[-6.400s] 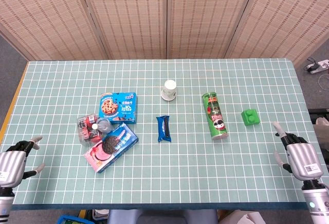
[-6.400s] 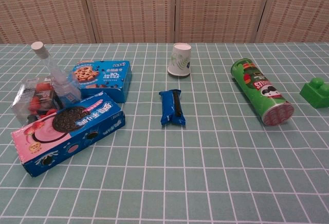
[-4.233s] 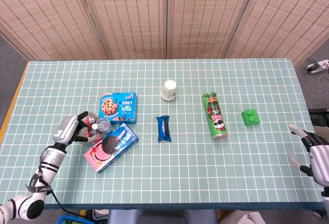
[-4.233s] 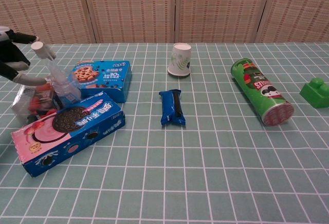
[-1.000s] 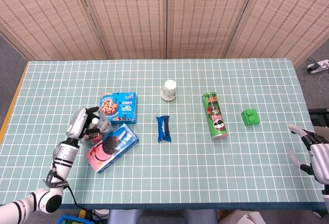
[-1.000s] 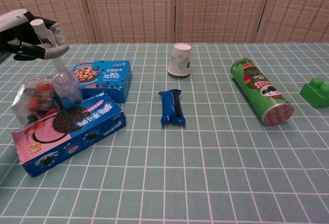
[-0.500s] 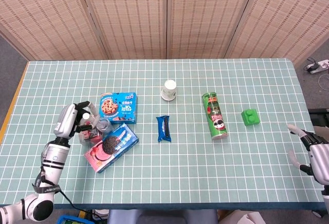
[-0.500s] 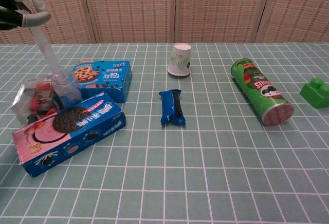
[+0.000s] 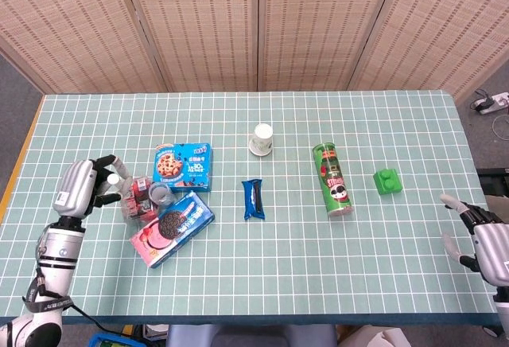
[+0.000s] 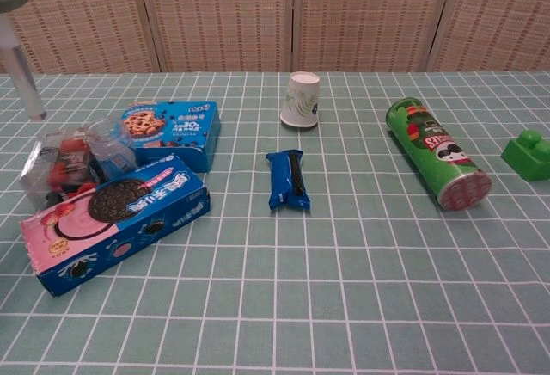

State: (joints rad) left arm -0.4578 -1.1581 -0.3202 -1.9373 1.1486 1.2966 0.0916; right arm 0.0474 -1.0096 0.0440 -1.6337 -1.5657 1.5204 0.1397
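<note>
Here, the left hand (image 9: 79, 188) is raised at the surface's (image 9: 262, 251) left edge, fingers gripping a clear tube (image 10: 19, 70) above the snack pile (image 9: 151, 196). The right hand (image 9: 485, 247) is raised at the right edge, fingers spread, holding nothing.

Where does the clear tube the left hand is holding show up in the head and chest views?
Head view: the clear tube's white cap peeks out at the fingers of the left hand, far left, just left of the clear snack pack.
Chest view: the clear tube hangs at the far left edge, above the table.
Shared landmark: the blue cookie box, right of the tube in both.
</note>
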